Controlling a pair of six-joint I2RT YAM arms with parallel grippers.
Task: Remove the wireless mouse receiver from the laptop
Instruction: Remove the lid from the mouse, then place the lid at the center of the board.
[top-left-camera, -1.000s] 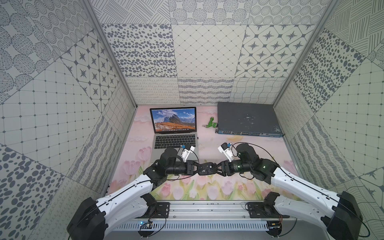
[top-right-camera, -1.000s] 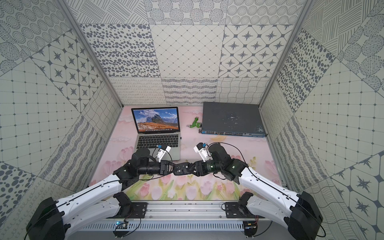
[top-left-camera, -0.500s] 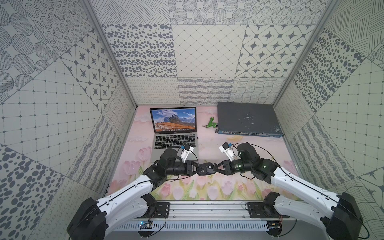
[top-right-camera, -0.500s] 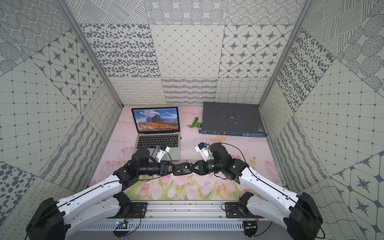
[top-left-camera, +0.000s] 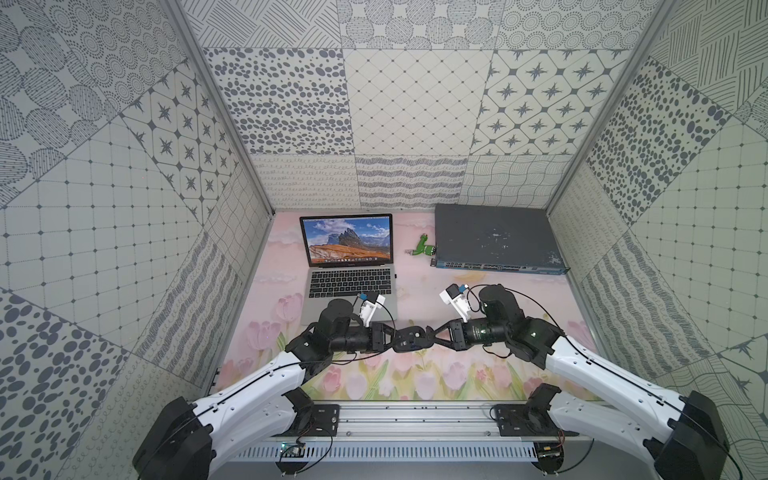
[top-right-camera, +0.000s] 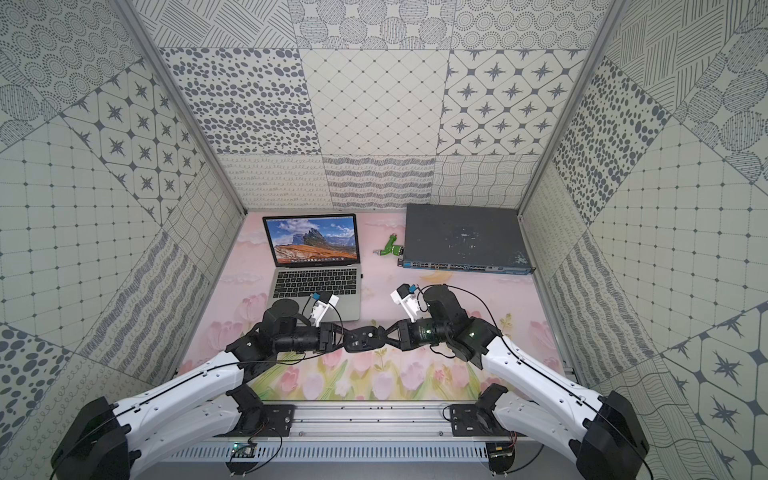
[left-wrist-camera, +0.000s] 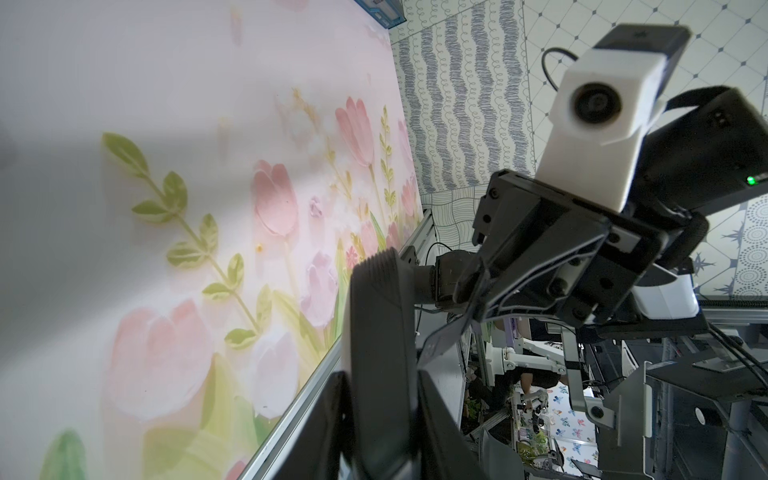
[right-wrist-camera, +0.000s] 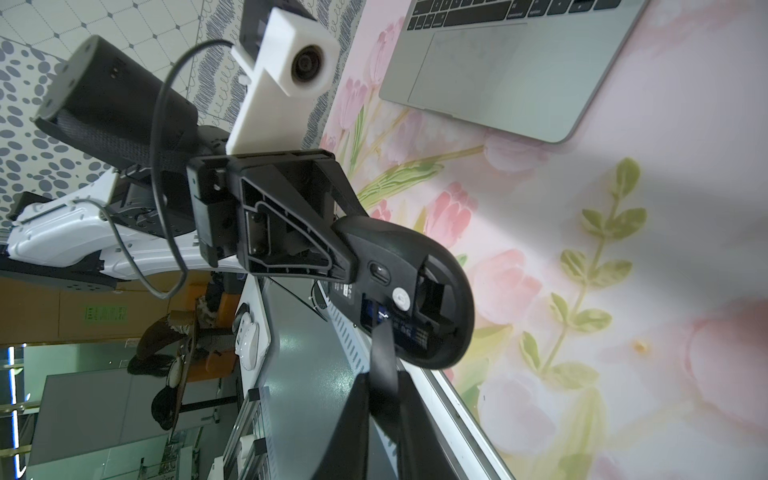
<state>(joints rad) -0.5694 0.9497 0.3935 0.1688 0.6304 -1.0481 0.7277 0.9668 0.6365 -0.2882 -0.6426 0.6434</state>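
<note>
Floral mat (top-left-camera: 457, 299): left end effector (top-left-camera: 395, 336) grips mouse (top-left-camera: 412, 337)

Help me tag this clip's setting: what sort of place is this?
Probably a robot test booth in a lab: patterned wall panels box in a floral tabletop holding a laptop and network switch.

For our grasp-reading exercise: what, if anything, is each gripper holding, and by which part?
The left gripper holds the black mouse by one end. The right gripper is at its open underside; whether it grips anything there cannot be told.
</note>
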